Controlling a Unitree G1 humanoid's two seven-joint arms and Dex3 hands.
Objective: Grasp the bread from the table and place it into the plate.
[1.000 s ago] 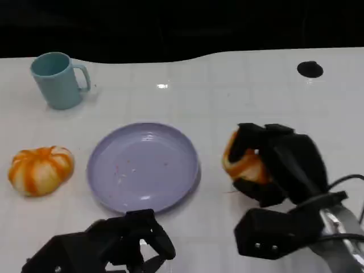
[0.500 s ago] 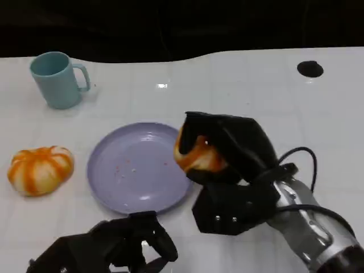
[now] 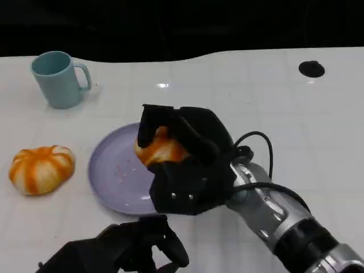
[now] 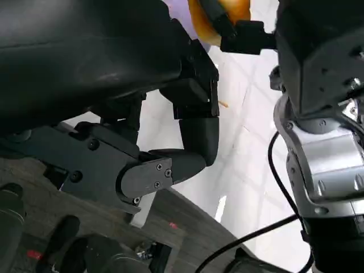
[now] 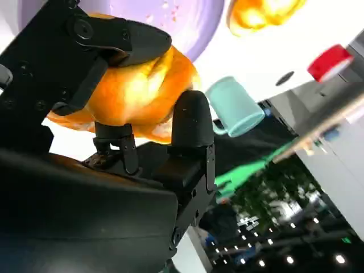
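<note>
My right hand (image 3: 187, 165) grips an orange-glazed bread roll (image 3: 159, 149) and holds it over the right half of the lilac plate (image 3: 111, 170). The right wrist view has the roll (image 5: 131, 94) pinched between black fingers, with the plate (image 5: 170, 17) beyond it. A second, striped orange-and-white bread (image 3: 41, 169) lies on the table left of the plate. My left hand (image 3: 131, 250) sits low at the near table edge, fingers curled in with nothing in them; in its wrist view the left hand (image 4: 170, 165) is curled beside my right forearm (image 4: 324, 153).
A teal mug (image 3: 57, 79) stands at the far left, behind the striped bread. A round black hole (image 3: 311, 69) marks the white table at the far right. The table's far edge borders darkness.
My right hand has carried the roll leftward from the table's right side to above the plate. The left hand stays at the near edge.
</note>
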